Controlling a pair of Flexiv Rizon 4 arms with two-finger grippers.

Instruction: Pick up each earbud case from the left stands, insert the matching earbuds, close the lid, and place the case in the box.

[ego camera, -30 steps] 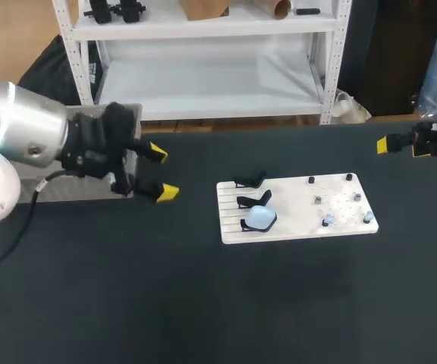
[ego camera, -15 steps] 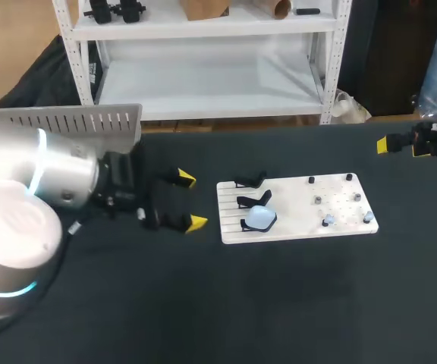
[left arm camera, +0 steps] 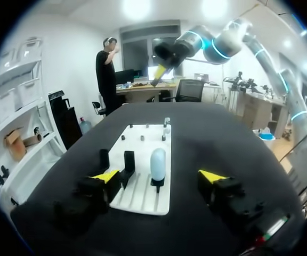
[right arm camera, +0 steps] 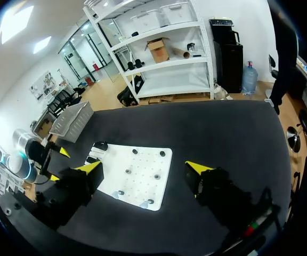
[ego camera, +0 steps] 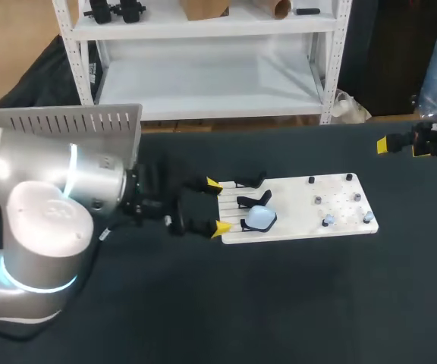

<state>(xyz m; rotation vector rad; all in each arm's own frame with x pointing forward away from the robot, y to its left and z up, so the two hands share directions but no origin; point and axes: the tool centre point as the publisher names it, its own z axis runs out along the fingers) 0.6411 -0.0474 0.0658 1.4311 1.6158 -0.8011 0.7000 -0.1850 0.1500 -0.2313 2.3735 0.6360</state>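
Head view: my left gripper [ego camera: 217, 205] had swept in from the table's left to the white board [ego camera: 294, 206], fingers spread and empty. The pale-blue earbud case [ego camera: 259, 218] sat on its stand [ego camera: 244, 225].

Left wrist view: the case stood just ahead between the tips, so I judged the pick was next.

Right wrist view: my right gripper [right arm camera: 144, 167] hung released and unmoved, well off the board.

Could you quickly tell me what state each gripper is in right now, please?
Left gripper: open, holding nothing; the pale blue earbud case sits just ahead of it on its stand.
Right gripper: open, holding nothing.
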